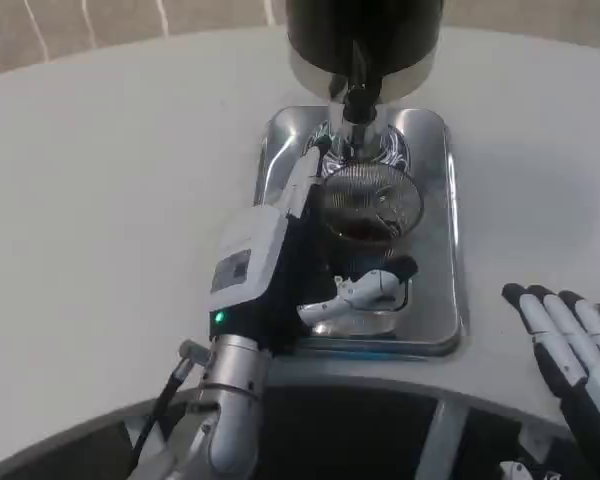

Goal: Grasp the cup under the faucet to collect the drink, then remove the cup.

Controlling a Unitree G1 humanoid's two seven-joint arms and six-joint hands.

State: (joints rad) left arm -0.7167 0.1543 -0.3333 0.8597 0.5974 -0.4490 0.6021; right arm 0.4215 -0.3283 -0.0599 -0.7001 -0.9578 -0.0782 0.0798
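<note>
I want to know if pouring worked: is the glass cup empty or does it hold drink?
It holds drink: dark liquid sits low inside the ribbed clear glass cup, with the left hand open around it.

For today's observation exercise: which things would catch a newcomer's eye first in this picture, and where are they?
First, the left hand open around the ribbed glass cup of dark drink, mid-picture on the shiny metal tray. Above it, the black dispenser and its faucet. The right hand lies flat at lower right.
</note>
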